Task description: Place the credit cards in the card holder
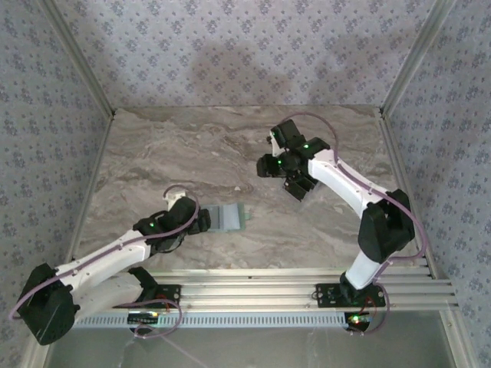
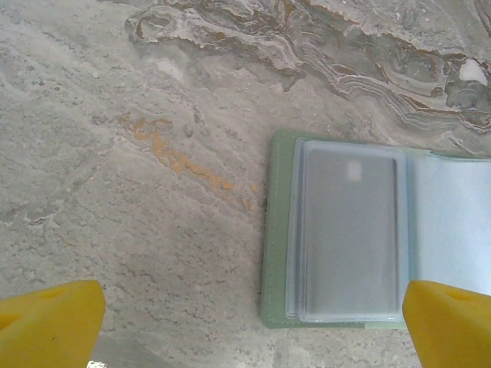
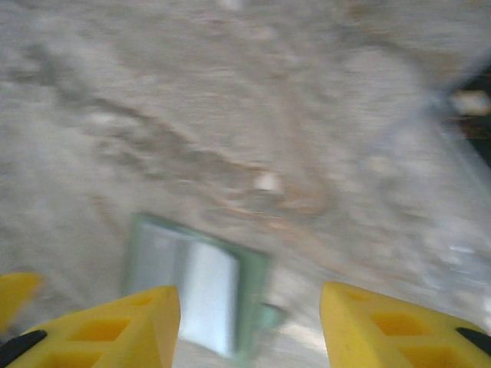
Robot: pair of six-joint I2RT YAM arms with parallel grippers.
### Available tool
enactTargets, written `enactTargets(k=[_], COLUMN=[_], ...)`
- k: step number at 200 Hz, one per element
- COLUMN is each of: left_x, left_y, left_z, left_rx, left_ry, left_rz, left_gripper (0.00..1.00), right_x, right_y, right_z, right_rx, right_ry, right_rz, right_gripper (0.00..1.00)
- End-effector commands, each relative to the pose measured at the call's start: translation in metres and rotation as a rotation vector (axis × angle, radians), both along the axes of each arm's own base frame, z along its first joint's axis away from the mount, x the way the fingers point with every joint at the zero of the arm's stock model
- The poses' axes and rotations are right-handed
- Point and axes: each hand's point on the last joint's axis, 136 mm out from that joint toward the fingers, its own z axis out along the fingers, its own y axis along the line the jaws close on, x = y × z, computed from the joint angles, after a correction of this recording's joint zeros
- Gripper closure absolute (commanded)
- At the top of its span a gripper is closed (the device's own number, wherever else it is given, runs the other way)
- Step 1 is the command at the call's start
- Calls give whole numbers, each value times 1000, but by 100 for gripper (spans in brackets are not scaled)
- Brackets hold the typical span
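nearest the bases, the left gripper [image 1: 201, 221] sits low over the table [image 1: 192, 146], its tip just beside the left edge of the card holder [image 1: 229, 217]. its yellow fingers [image 2: 54, 322] stand wide apart with nothing between them, one over bare marble and the other by the holder's right half, so the left page lies inside the gap. that reads as a bracing pose: judged from here, the left arm is placed to pin the soft pouch so it won't slide when a card is pushed in

the card holder lies flat on the marble, opened like a book, sage-green cover down and clear plastic sleeves facing up. a greyish rectangle shows behind the top sleeve; i cannot tell whether that is a card already seated or only the sleeve's backing. lying open like this keeps the sleeves reachable from above, which loading needs

farther out, well apart from the holder, the right gripper [image 3: 249, 322] hangs above the table with its fingers part-way apart and empty, marble plainly visible between them. its wrist view is smeared, with the holder low and left of the gap. with no card in its grasp, the fetching step looks not yet done
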Motion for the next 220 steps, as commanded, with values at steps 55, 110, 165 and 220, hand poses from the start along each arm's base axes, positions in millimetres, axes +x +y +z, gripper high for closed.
enactTargets(k=[55,110,165,220], left_x=[7,9,9,8], left_y=[-11,-16,-18,-18], left_z=[3,2,0,-2], left_rx=[-21,-29,-29,-30], left_ry=[25,36,42,47], left_rz=[-15,-24,-32,-31], left_gripper=[0,0,0,0], right_x=[-17,-13,-9,-11], right_y=[-85,-86,-88,-81], right_z=[-37,-55,-70,-82], right_rx=[-564,-648,-696,-671], right_ry=[32,49,66,95], right_rz=[55,92,107,131], right_gripper=[56,57,57,60])
